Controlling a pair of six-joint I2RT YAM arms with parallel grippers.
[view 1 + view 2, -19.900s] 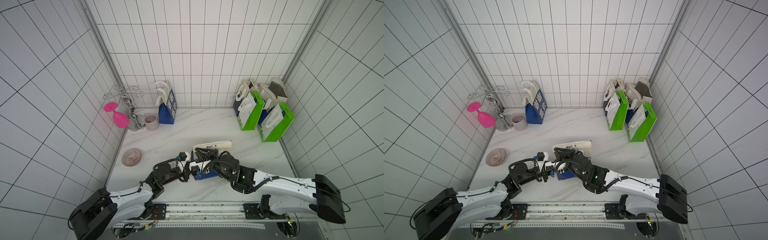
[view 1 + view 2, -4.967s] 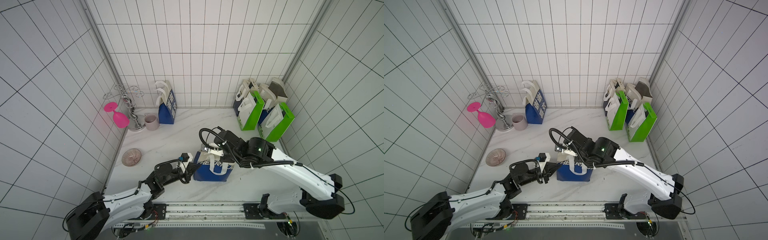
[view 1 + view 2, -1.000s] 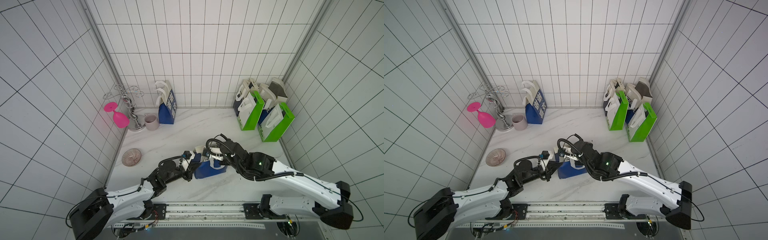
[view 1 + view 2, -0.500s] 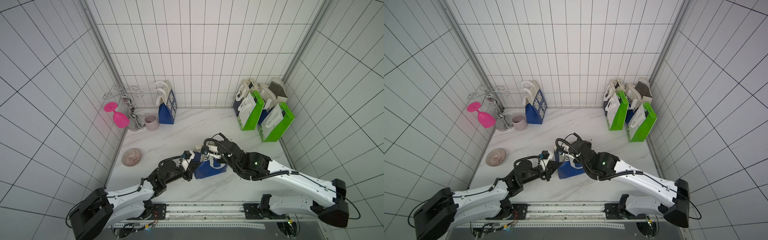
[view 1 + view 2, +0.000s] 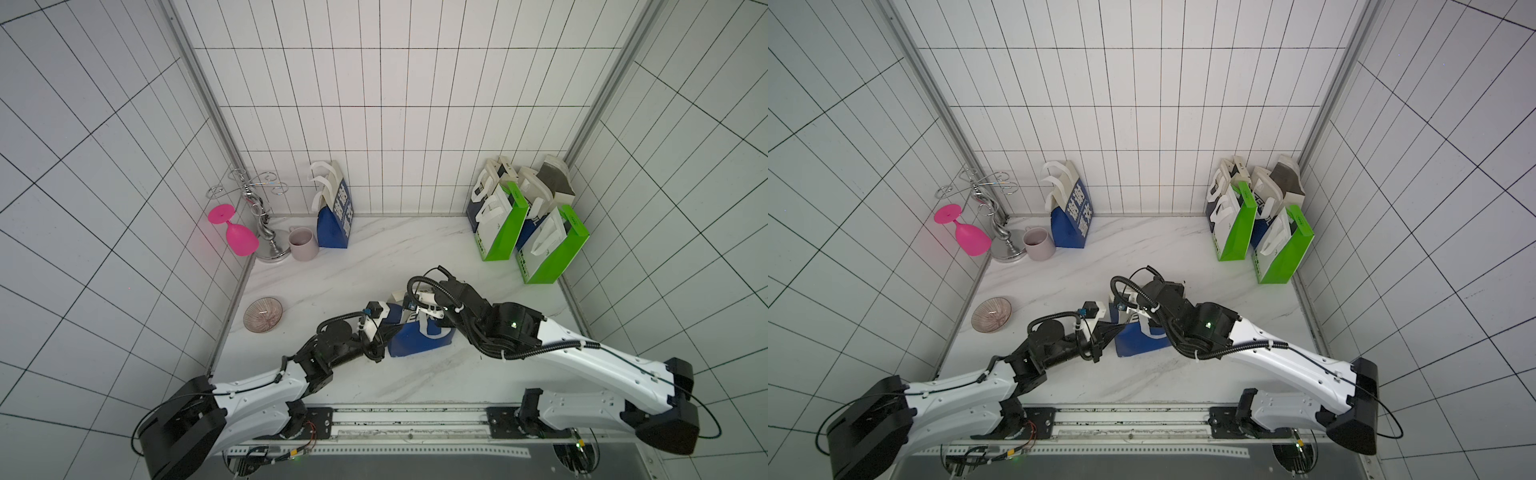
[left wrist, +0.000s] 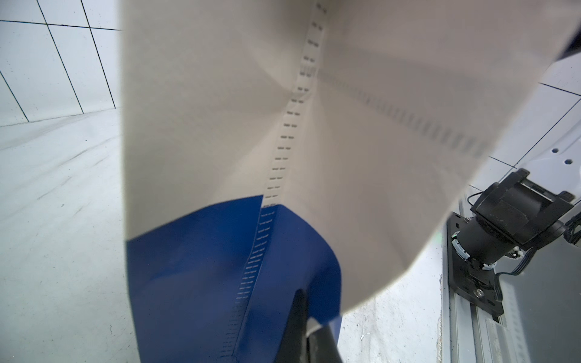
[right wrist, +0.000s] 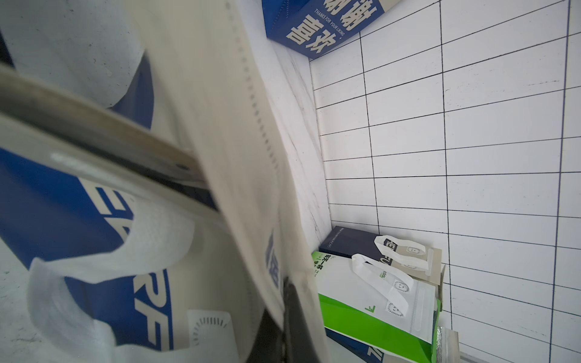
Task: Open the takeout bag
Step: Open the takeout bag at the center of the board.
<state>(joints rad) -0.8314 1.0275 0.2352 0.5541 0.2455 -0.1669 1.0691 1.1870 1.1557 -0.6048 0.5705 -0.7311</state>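
The left arm (image 5: 266,386) reaches low from the front-left corner, bent at the elbow, forearm running nearly level toward the middle of the surface (image 5: 374,266). Its left tool (image 5: 380,332) meets the left side of the takeout bag (image 5: 417,338). The jaws are together, and as far as the left wrist view lets one judge they pinch the blue side fold, and both dark fingers show there. The right arm (image 5: 582,357) comes in from the front-right, rises at the elbow and bends down over the bag. The right tool (image 5: 419,305) sits at the bag's top and is clamped on its cream upper rim; the right wrist view shows that rim running down into the fingers (image 7: 292,314).

The takeout bag stands upright near the middle of the surface, slightly toward the front, blue below and cream above, with a white handle (image 7: 157,239) hanging against its front face.

The surface is white marble, closed in on three sides by white tiled walls (image 5: 395,104), with a metal rail (image 5: 407,419) along the front carrying both arm bases. In the back-left corner a chrome rack (image 5: 262,216) holds a pink glass (image 5: 237,235) tilted upside down, with a pale mug (image 5: 302,244) just beside its foot and a blue bag (image 5: 332,216) against the back wall. A small ribbed dish (image 5: 262,314) lies near the left wall. In the back-right corner two green bags (image 5: 498,224) stand close together with dark bags (image 5: 473,208) behind them.
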